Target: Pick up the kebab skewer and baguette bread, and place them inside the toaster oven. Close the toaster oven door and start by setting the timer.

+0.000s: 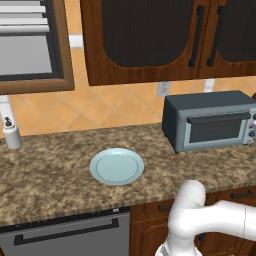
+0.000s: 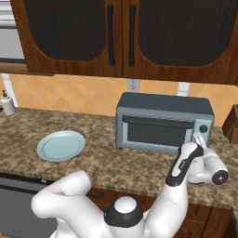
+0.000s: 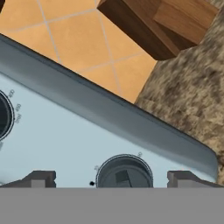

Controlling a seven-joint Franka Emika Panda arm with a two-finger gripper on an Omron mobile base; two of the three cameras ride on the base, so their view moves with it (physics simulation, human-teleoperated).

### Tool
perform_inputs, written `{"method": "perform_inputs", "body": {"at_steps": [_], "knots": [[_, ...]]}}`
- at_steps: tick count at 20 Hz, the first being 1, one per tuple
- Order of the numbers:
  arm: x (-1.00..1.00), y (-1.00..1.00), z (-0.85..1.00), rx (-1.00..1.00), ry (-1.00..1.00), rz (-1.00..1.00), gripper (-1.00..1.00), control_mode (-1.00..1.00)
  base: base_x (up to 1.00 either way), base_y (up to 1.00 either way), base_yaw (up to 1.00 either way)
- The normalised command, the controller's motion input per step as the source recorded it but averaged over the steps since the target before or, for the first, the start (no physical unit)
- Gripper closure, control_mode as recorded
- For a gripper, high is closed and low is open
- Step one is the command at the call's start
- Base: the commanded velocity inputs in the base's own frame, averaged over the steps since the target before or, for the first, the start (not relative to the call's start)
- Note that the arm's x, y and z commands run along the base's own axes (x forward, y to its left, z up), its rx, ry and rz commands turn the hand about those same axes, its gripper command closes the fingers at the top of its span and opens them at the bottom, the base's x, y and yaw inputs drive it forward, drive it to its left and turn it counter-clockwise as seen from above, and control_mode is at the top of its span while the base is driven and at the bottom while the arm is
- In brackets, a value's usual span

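At the right end of the toaster oven (image 2: 163, 122), the gripper (image 3: 111, 178) stands with its jaws spread wide and nothing held between them. Seen from the hand, the two dark square fingertips (image 3: 40, 178) flank a round dark knob (image 3: 124, 171) on the oven's pale grey-blue control panel; whether they touch the panel cannot be told. Small tick marks ring that knob, and part of a second dial (image 3: 5, 116) shows at the left edge of the hand view. From the right base view the hand sits just in front of the oven's lower right corner, by the knobs.

The oven is a boxy grey-blue metal case with rounded edges. Its toaster oven door (image 2: 155, 131) is shut, a panel with a dark glass window and a dark bar handle along the top. The kebab skewer and the baguette bread cannot be made out anywhere.

Under the oven runs a speckled brown granite counter (image 1: 55, 170). A smooth round pale blue plate (image 1: 117, 166) lies on it well left of the oven, bare. Behind is an orange tiled wall (image 1: 100, 107), above it dark wood cabinets (image 2: 93, 37) with black bar handles. A brown wooden block (image 3: 153, 22) stands beside the oven's right end.
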Motion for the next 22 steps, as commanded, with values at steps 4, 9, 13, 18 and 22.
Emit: {"method": "perform_inputs", "body": {"at_steps": [4, 9, 13, 18, 22], "knots": [[0.14, -0.14, -0.30, 0.01, 0.00, 0.00, -1.00, -1.00, 0.00, 0.00, 0.00], [0.04, -0.12, -0.35, 0.01, 0.00, 0.00, -1.00, -1.00, 0.00, 0.00, 0.00], [0.00, -0.08, -0.31, 0.02, 0.00, -0.03, -1.00, -1.00, 0.00, 0.00, 0.00], [0.00, -0.02, -0.26, 0.03, 0.00, -0.02, -1.00, -1.00, 0.00, 0.00, 0.00], [0.20, 0.00, -0.21, 0.03, -0.01, 0.00, -1.00, -1.00, 0.00, 0.00, 0.00]]}}
